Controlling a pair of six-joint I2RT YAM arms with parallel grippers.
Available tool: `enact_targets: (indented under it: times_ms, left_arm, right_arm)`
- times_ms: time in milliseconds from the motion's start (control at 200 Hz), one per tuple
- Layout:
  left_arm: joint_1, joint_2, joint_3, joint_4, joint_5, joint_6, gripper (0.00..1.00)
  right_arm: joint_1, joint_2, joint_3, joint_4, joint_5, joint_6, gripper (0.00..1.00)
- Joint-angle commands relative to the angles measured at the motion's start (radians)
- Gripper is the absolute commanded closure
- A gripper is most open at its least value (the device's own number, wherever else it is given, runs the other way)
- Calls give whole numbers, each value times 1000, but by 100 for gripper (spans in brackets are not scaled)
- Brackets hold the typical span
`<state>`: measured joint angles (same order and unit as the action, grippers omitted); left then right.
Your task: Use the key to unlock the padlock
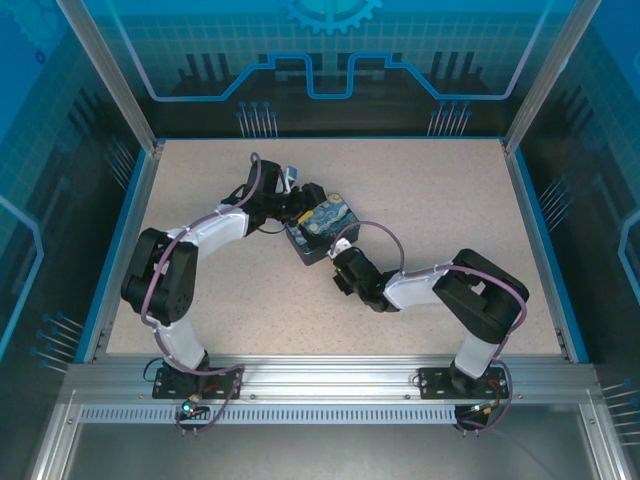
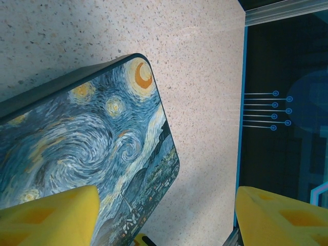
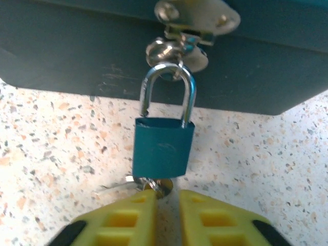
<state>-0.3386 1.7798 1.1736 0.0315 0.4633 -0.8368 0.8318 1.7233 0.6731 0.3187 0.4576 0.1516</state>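
The padlock [image 3: 163, 148] hangs on the side wall of the tin box [image 1: 322, 232] that faces the right arm. Its thin shackle [image 3: 189, 97] passes through the ring of the hasp [image 3: 189, 20] on that wall, and its blue body rests against the table just beside the box.

The box lies near the middle of the table with its painted lid up. The left gripper [image 2: 168, 205] is at the far side of the box from the padlock. Its claw is spread wide: one finger is above the lid, the other above the bare table beyond the edge of the box, and it pinches nothing.

The right gripper [image 3: 166, 197] is at the padlock side of the box, low over the table. Its fingers are pressed nearly together, just below the padlock body. The key [image 3: 154, 183] sits in the bottom of the padlock, on the end away from the box. As far as this close view lets me judge, the head of the key is just beyond the fingertips, not yet pinched.

The step to come is, I think, the turning of the key. To do it well, the wrist should roll about the line of the key itself, with no pull away from the box and no push to the side, because the padlock hangs loose and will swing. The pinch must be firm, since the key is very small. The left claw could press on the box so it does not slide.
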Motion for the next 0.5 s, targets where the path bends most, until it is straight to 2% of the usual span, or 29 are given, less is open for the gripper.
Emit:
enact_targets:
  times_ms: [0, 125, 230, 495]
  left_arm:
    - [-7, 20, -5, -24, -18, 14, 29]
    - [-6, 21, -15, -23, -21, 16, 29]
    - [-7, 19, -27, -19, -21, 18, 29]
    - [-6, 18, -35, -13, -22, 14, 29]
  right_arm:
    - [-43, -44, -30, 82, -145, 5, 89]
    - [-88, -64, -49, 110, -267, 27, 95]
    - [-115, -73, -53, 116, -320, 44, 95]
    - [-83, -69, -35, 69, -173, -6, 57]
